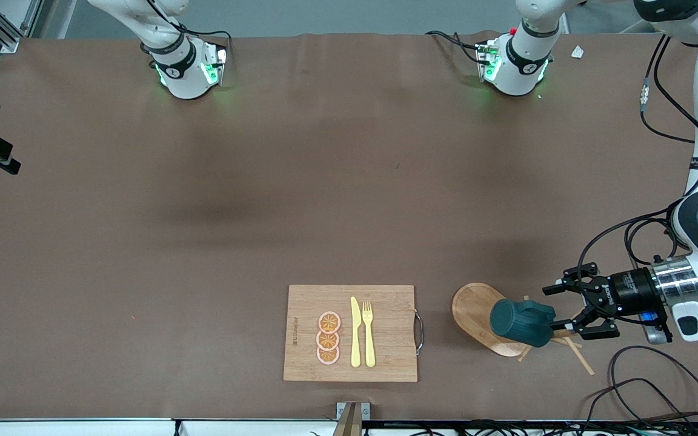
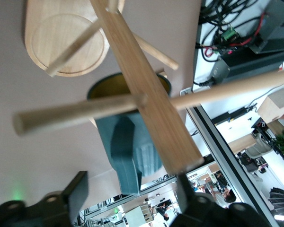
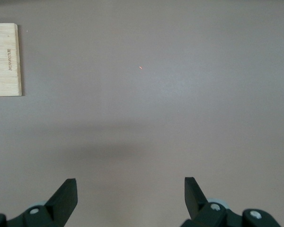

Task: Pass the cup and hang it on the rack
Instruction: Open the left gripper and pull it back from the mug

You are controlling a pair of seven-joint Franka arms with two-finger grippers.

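The rack stands on the brown counter toward the left arm's end, beside the bamboo cutting board. In the front view only its oblong base and several thin pegs show clearly; in the left wrist view its thick central post runs diagonally through the frame, with pegs branching from it.

The cup, dark teal with a mustard-yellow inside, hangs on the rack above the base, lying on its side with its closed bottom turned toward the cutting board. In the left wrist view the cup sits against the post, its handle facing the camera.

The left gripper hovers just beside the cup, on the side away from the cutting board, fingers spread and released; nothing is held between them.

On the cutting board lie three orange slices, a yellow knife and a yellow fork, side by side.

The right gripper, seen in the right wrist view and at the left edge of the front view, waits over bare counter near a corner of the cutting board, its fingers spread and holding nothing.
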